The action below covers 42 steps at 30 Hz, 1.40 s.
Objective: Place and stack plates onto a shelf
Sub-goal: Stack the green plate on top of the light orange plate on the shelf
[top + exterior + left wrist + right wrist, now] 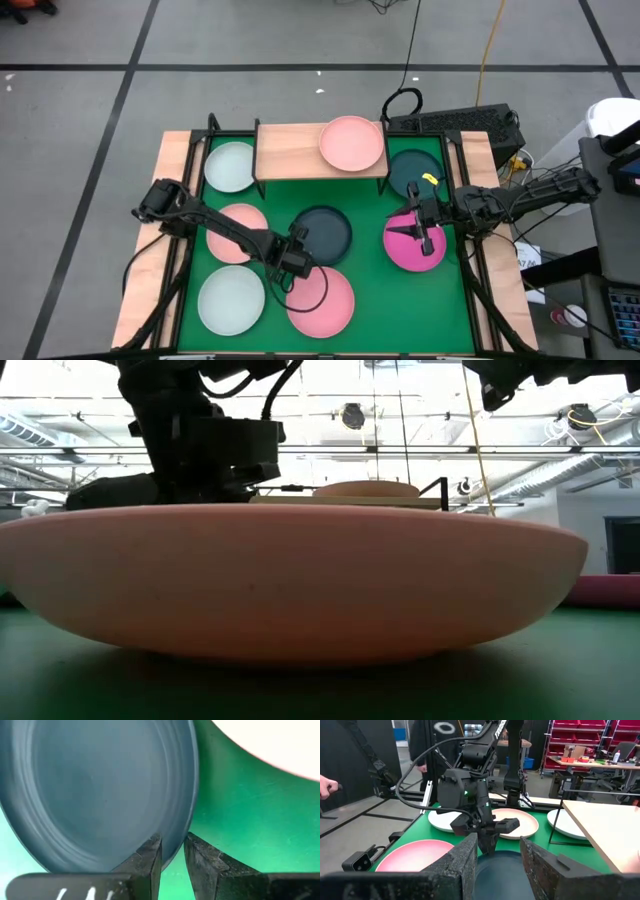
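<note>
A dark teal plate [325,230] lies flat mid-table on the green mat. My left gripper [298,258] [172,857] is at its near-left rim, not yet shut on it; the right wrist view shows that gripper [487,837] coming down onto the plate [500,870]. My right gripper [412,232] [497,865] is open above the magenta plate [415,250], pointing toward the teal plate and touching nothing. The shelf [290,152] stands at the far side and carries one salmon pink plate [352,143]. My left gripper has the dark teal plate's rim [175,847] between its two parted fingers, one finger [147,860] over the plate's inside and the other [202,862] outside it. The fingers come from above, slanting from the near left. The plate looks flat on the mat.
On the mat lie a mint plate [231,166] left of the shelf, a second dark teal plate [412,172] at its right end, a pink plate [240,232], a mint plate [231,300] and a pink plate [322,302] [300,580]. A person's hand [327,785] shows beyond the table.
</note>
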Each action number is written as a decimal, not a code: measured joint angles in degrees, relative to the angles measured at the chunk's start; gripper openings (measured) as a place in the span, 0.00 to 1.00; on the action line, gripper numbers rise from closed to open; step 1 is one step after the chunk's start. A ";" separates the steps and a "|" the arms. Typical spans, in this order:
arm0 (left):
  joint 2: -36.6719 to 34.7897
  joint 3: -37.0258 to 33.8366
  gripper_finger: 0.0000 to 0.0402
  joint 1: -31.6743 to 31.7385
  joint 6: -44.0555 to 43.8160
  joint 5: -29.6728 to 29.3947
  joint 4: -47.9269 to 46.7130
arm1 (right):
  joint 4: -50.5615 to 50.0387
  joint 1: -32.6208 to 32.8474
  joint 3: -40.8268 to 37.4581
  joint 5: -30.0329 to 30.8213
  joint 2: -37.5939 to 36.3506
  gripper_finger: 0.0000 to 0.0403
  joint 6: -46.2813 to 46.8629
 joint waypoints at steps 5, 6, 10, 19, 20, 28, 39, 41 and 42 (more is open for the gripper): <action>0.77 0.00 0.22 0.25 -0.13 0.22 1.53 | 0.00 -0.01 0.00 -0.01 0.00 0.32 0.00; 0.92 -0.02 0.22 0.28 -0.13 0.26 1.59 | -0.03 0.00 0.00 0.00 0.00 0.32 0.00; 1.67 0.04 0.22 0.56 0.14 0.23 3.80 | -0.04 0.00 0.00 -0.02 0.00 0.32 0.04; 1.66 0.00 0.03 1.03 0.50 -1.19 3.56 | -0.21 -0.02 0.00 -0.09 0.00 0.32 0.24; 1.68 0.00 0.03 1.01 0.48 -1.77 3.56 | -0.22 0.00 0.01 -0.09 0.00 0.32 0.24; -1.58 4.39 0.02 -0.55 -0.13 -3.23 0.71 | -0.55 0.00 0.02 -0.24 -1.65 0.32 0.15; -5.16 20.70 0.02 0.88 13.31 -13.69 -9.14 | -0.52 0.00 0.02 -0.37 -9.24 0.32 -1.01; -5.37 22.72 0.02 3.93 17.16 -13.72 -9.97 | 0.05 0.00 0.02 -0.35 -9.96 0.32 -1.43; -5.46 23.63 0.02 5.73 19.05 -13.65 -10.70 | 0.15 0.00 0.02 -0.35 -10.46 0.32 -1.57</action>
